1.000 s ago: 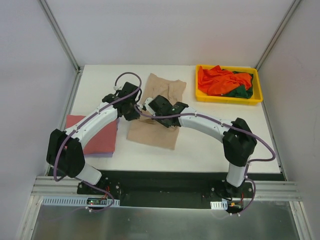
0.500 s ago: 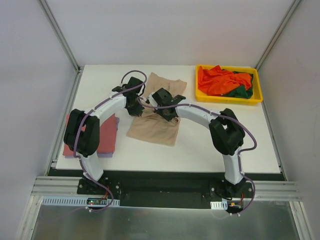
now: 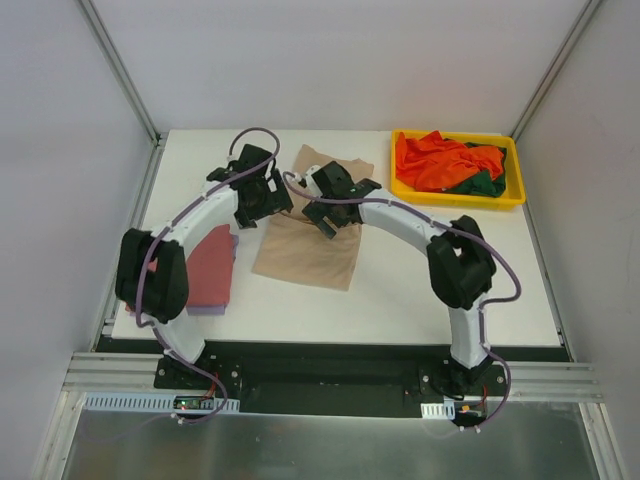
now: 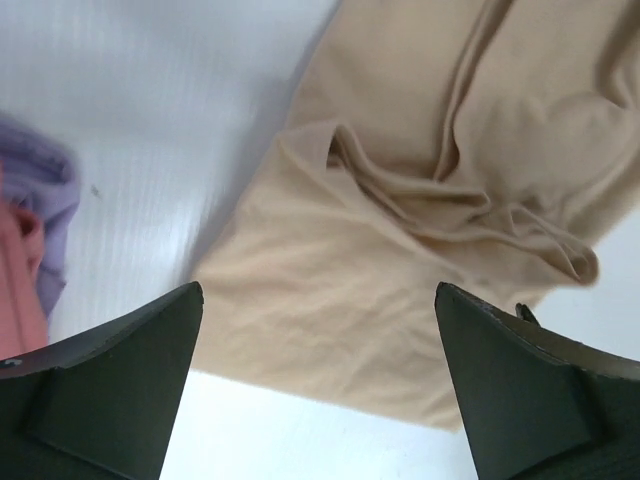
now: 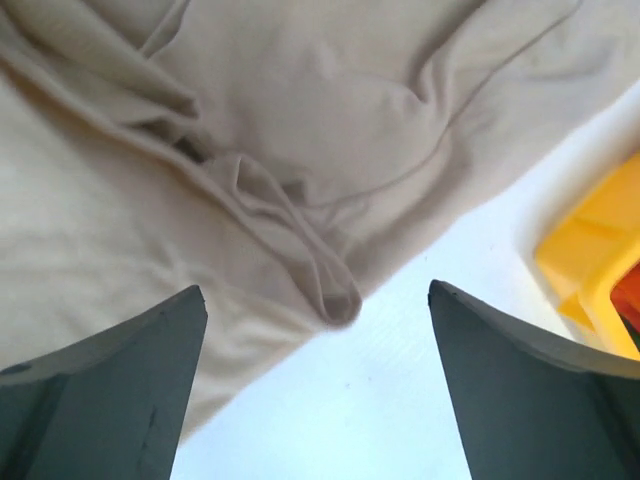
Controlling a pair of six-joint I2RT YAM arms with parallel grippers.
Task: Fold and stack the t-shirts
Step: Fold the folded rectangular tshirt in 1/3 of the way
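The tan shirt (image 3: 305, 255) lay spread in the middle of the counter (image 3: 420, 280), where both arms could reach it. I judged it only partly folded, with a rumpled ridge across its far half. I had the left fingers (image 4: 110, 400) and right fingers (image 5: 90, 400) spread wide above that ridge with nothing between them, one set at each side, having just let go of both ends. The red shirt (image 3: 210, 265) sat folded on the lilac shirt (image 3: 205, 308) at the left edge, which I took as the stack. The orange shirt (image 3: 440, 160) and green shirt (image 3: 485, 185) waited in the yellow tray (image 3: 458, 200). From above, both wrists covered the tan shirt's middle. I could not make out its collar or sleeves, and little of the lilac shirt showed.
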